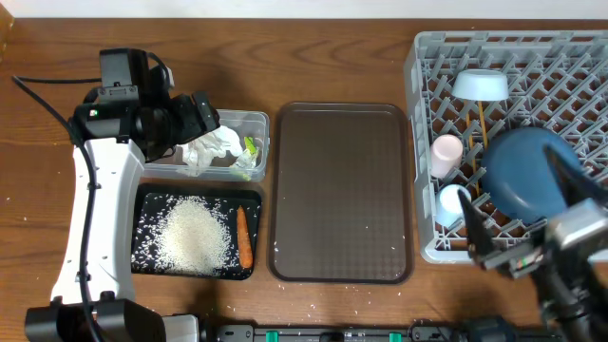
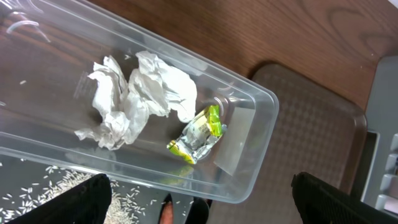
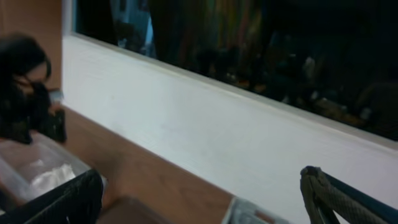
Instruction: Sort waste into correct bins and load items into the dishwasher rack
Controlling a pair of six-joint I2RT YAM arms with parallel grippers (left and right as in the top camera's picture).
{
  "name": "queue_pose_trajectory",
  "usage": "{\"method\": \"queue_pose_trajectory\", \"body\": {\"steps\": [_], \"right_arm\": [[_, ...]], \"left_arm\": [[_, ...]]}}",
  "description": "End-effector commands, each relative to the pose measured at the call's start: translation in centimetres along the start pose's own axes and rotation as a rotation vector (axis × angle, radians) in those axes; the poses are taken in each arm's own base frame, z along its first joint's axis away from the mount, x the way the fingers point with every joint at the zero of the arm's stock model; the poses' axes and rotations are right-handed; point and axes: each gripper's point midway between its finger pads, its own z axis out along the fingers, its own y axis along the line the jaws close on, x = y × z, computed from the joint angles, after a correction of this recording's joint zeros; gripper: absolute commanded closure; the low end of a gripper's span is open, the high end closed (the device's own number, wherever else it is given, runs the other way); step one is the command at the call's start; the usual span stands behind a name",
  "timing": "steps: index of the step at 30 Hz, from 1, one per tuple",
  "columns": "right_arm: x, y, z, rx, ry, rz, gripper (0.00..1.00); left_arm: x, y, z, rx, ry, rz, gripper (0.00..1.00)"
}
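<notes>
The clear tub [image 1: 249,122] holds the crumpled white napkin [image 1: 211,148] and the green-and-white wrapper [image 1: 251,150]. Both also show in the left wrist view, napkin [image 2: 137,93] and wrapper [image 2: 198,134]. The black tray [image 1: 142,204] holds rice [image 1: 195,233] and the orange carrot [image 1: 244,237]. The grey rack [image 1: 427,104] holds the dark-blue plate [image 1: 527,171], light-blue bowl [image 1: 480,85], pink cup [image 1: 446,152], light-blue cup [image 1: 454,204] and chopsticks [image 1: 483,123]. My left gripper [image 1: 204,112] is open and empty above the tub [image 2: 249,106]. My right gripper [image 1: 499,245] is open and empty by the rack's front edge.
The brown serving tray [image 1: 342,190] lies between the bins and the rack, and shows in the left wrist view [image 2: 311,137]. A few rice grains lie on the wooden table near the front. The right wrist view faces a white wall [image 3: 205,137] and a dark window.
</notes>
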Motion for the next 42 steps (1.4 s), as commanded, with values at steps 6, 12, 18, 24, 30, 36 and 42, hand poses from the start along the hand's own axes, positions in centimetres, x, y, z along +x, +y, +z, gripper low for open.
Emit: {"method": "queue_pose_trajectory", "body": {"steps": [6,12,18,24,30,36,42], "right_arm": [[9.1,-0.1,-0.8,0.116,-0.056,0.039,0.01],[15.2,-0.3,0.2,0.156,-0.087,0.120,0.01],[19.6,-0.8,0.9,0.192,-0.100,0.205,0.01],[24.0,-1.0,1.0,0.220,0.013,0.263,0.01],[27.8,-0.4,0.6,0.215,0.177,0.213,0.01],[28.1,-0.5,0.6,0.216,0.193,0.166,0.01],[28.1,-0.5,0.6,0.216,0.193,0.167,0.01]], "left_arm": [[-0.3,0.1,-0.2,-0.005,-0.009,0.005,0.05],[-0.3,0.1,-0.2,-0.005,-0.009,0.005,0.05],[-0.3,0.1,-0.2,-0.005,-0.009,0.005,0.05],[-0.3,0.1,-0.2,-0.005,-0.009,0.005,0.05],[-0.3,0.1,-0.2,-0.005,-0.009,0.005,0.05],[-0.3,0.1,-0.2,-0.005,-0.009,0.005,0.05],[-0.3,0.1,-0.2,-0.005,-0.009,0.005,0.05]]}}
